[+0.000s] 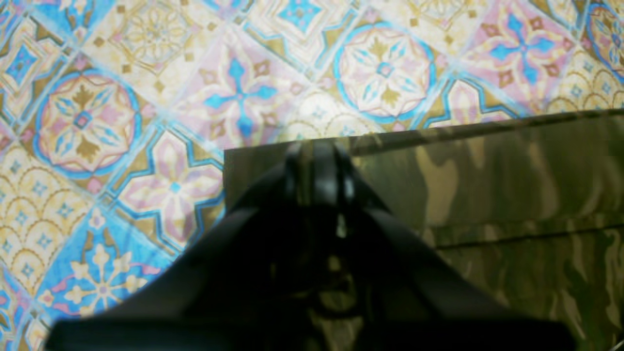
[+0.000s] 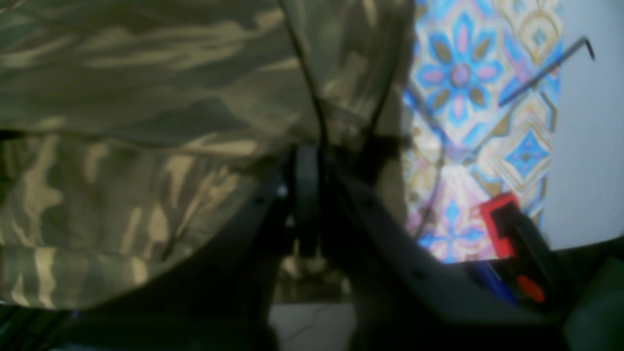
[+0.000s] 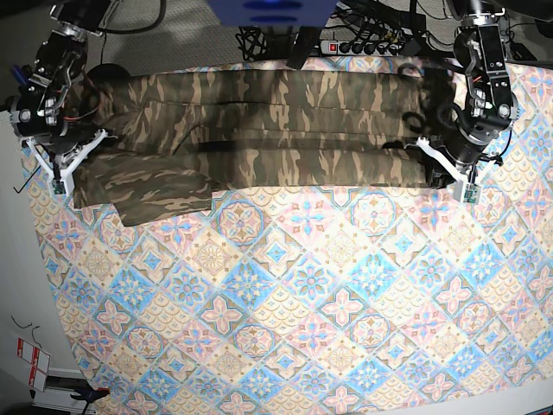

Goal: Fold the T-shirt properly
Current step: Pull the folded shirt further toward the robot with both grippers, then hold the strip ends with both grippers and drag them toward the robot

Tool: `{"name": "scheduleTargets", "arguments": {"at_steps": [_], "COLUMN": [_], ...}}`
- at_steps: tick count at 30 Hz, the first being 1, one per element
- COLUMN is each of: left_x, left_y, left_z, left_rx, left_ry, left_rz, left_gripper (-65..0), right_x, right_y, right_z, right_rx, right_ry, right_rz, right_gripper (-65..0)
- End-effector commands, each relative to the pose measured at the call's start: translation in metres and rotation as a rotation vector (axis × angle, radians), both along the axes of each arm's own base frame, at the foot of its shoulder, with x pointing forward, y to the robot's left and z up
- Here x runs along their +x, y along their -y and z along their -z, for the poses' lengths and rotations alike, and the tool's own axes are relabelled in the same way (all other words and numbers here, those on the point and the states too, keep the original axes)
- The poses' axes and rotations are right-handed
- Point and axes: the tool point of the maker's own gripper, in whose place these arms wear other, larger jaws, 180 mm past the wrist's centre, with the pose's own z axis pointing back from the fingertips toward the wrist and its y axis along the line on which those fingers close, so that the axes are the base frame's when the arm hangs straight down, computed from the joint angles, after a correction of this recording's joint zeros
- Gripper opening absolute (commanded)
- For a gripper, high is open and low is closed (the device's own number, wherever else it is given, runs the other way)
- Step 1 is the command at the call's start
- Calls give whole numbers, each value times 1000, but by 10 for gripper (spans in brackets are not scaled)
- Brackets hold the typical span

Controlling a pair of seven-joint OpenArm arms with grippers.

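Note:
The camouflage T-shirt (image 3: 259, 130) lies as a long folded band across the far side of the table, with a sleeve flap at the left (image 3: 147, 194). My left gripper (image 3: 456, 166) is at the shirt's right end. In the left wrist view its fingers (image 1: 319, 163) are closed on the shirt's edge (image 1: 512, 195) near a corner. My right gripper (image 3: 62, 156) is at the shirt's left end. In the right wrist view its fingers (image 2: 312, 165) are closed on a pinch of the cloth (image 2: 122, 97), which bunches up around them.
The pastel blue-pink tablecloth (image 3: 302, 303) covers the table in front of the shirt. A power strip (image 3: 363, 45) and cables lie behind the table. A bent metal key (image 2: 546, 73) and a red-and-black tool (image 2: 502, 224) lie by the table's left edge.

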Motion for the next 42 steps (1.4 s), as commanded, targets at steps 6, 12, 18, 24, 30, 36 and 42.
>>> {"name": "scheduleTargets", "arguments": {"at_steps": [6,12,18,24,30,36,42], "left_x": [5,3,-3,-10,-15,-16,-20], "left_y": [-4,-5,1,8,5,6,3], "left_z": [-8,-3,2,12,21,22,30], "left_rx": [26,70,64,48,34,31,30], "left_ry": [30,15,4,-7,-9,-11,-33], "left_rz": [9,22,39,58,45,46,37], "left_gripper": [-650,-650,-650,-650,-650,-650,-650], "right_x": [-6,-16,-24,-28,-33,-37,-40], "right_y": [-2,-3,-2,-6,-6,-6,-6], "right_z": [0,6,9,15,24,27,29], "right_rx": [-1,3,1,17,33,37,37], "right_ry": [-5,-27,-44,-41,-63,-76,-85], "right_rz": [8,9,9,13,23,26,26], "right_gripper": [-648,-648,-648,-648,-648,-648,-648]}}
